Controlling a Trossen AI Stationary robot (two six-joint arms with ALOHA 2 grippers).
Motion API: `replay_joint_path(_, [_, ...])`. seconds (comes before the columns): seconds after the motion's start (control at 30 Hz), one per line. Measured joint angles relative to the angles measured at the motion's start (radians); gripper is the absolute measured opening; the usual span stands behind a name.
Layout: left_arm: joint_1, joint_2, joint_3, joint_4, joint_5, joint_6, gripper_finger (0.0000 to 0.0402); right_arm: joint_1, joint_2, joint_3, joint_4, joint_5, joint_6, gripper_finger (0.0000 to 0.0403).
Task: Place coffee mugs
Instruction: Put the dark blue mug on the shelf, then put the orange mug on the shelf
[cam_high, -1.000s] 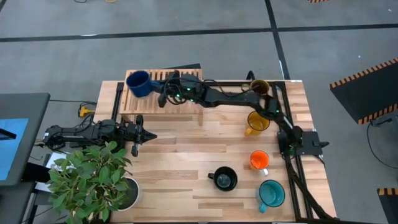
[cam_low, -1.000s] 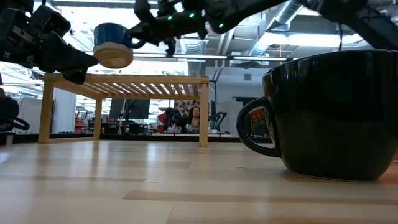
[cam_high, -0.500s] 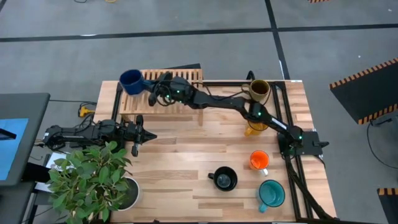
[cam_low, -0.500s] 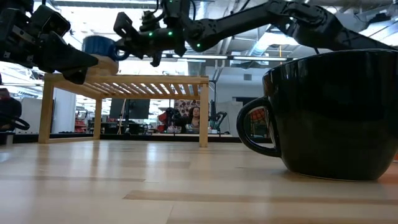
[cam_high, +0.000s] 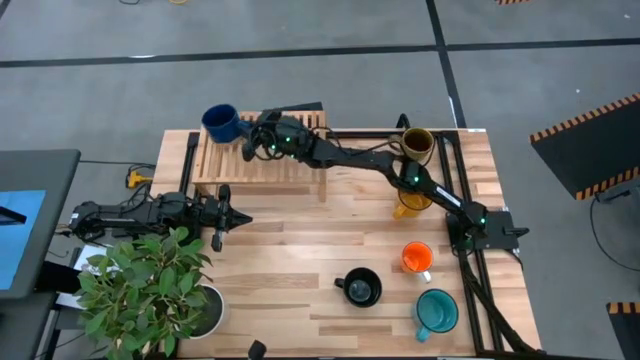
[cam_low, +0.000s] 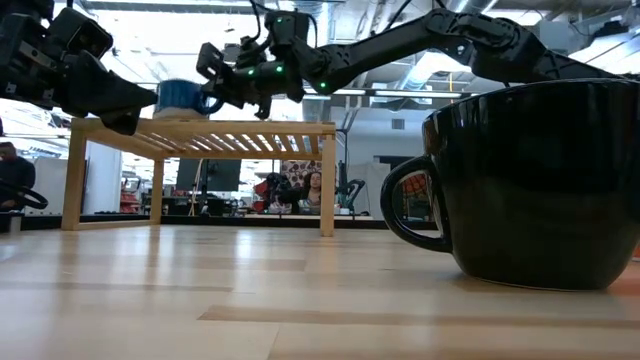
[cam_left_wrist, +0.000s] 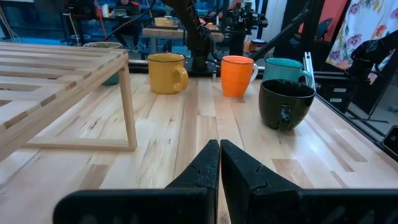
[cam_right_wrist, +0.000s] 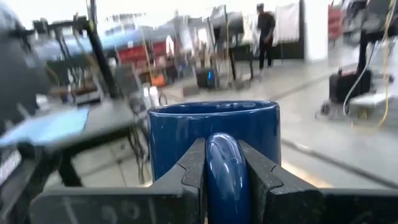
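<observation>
The dark blue mug (cam_high: 220, 123) stands upright at the far left corner of the slatted wooden rack (cam_high: 290, 160). My right gripper (cam_high: 246, 138) is shut on its handle; in the low view the blue mug (cam_low: 180, 98) has its base level with the rack top (cam_low: 250, 125). The olive-brown mug (cam_high: 417, 143), yellow mug (cam_high: 412, 197), orange mug (cam_high: 416, 258), black mug (cam_high: 360, 287) and teal mug (cam_high: 436, 310) stand on the table's right side. My left gripper (cam_high: 240, 218) is shut and waits low over the table's left part. My right gripper pinches the blue mug's side handle (cam_right_wrist: 225, 163) between its two fingers (cam_right_wrist: 191, 171). It comes nearly level from the table's right. The mug is upright, with its base at the rack's top; I cannot tell whether it rests there.
A leafy plant in a white pot (cam_high: 205, 312) fills the near left corner. The rack's slatted top lies bare to the right of the blue mug. Bare wood lies in the table's middle (cam_high: 300, 250). A grey side table (cam_high: 30, 200) stands left of the table.
My right gripper has carried the blue mug toward the rack's far left corner and lowered it. The mug was tipped, showing its base in the low view, and now stands upright at the rack top. The gripper stays shut on the handle.
</observation>
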Motion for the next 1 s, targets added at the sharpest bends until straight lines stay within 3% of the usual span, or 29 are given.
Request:
replay_joint_path(0.37, [0.000,0.000,0.000,0.000,0.000,0.000,0.0000,-0.001,0.020,0.001,0.020,0.004,-0.003,0.0083])
replay_joint_path(0.7, [0.000,0.000,0.000,0.000,0.000,0.000,0.0000,-0.001,0.019,0.000,-0.047,-0.048,0.006,0.0288])
replay_joint_path(0.83, [0.000,0.000,0.000,0.000,0.000,0.000,0.0000,-0.004,-0.014,-0.002,-0.188,-0.048,-0.021,0.0322])
replay_joint_path(1.0, [0.000,0.000,0.000,0.000,0.000,0.000,0.0000,-0.017,-0.095,-0.002,-0.408,-0.071,-0.090,0.0332])
